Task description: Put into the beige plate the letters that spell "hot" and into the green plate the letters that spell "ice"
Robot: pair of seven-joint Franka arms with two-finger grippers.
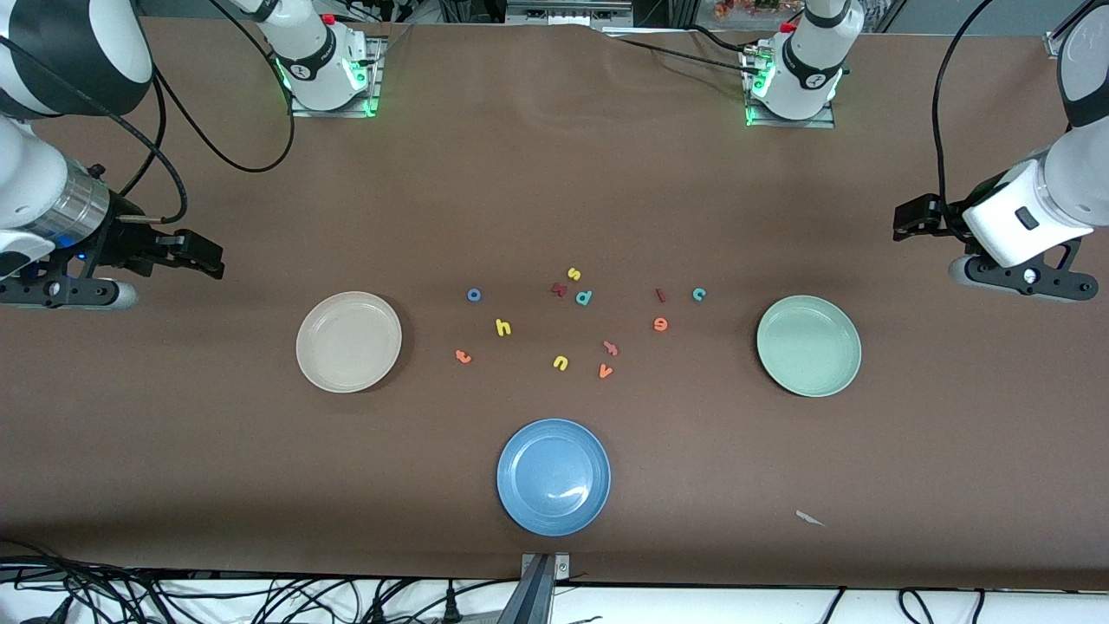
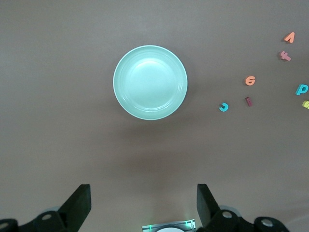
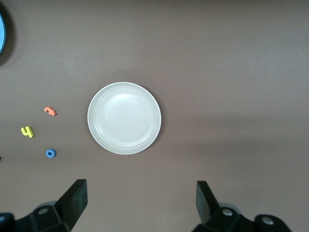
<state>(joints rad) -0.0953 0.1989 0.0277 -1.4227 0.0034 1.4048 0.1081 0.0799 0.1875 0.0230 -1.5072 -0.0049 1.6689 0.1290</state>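
The beige plate (image 1: 348,341) (image 3: 124,118) lies toward the right arm's end, the green plate (image 1: 808,346) (image 2: 150,82) toward the left arm's end, both bare. Between them lie the blue "o" (image 1: 474,295) (image 3: 50,153), yellow "h" (image 1: 503,327) (image 3: 27,131) and orange "t" (image 1: 463,356) (image 3: 49,111), and closer to the green plate the dark red "i" (image 1: 660,295) (image 2: 248,101), teal "c" (image 1: 699,295) (image 2: 223,107) and orange "e" (image 1: 660,324) (image 2: 250,80). My right gripper (image 1: 204,256) (image 3: 141,193) hangs open over bare table beside the beige plate. My left gripper (image 1: 905,221) (image 2: 144,193) hangs open beside the green plate.
A blue plate (image 1: 554,477) sits nearer the front camera, midway along the table. Other loose letters lie among the task's own: yellow "s" (image 1: 573,274), teal "p" (image 1: 584,298), yellow "u" (image 1: 560,363), orange "v" (image 1: 606,371). A paper scrap (image 1: 809,518) lies near the front edge.
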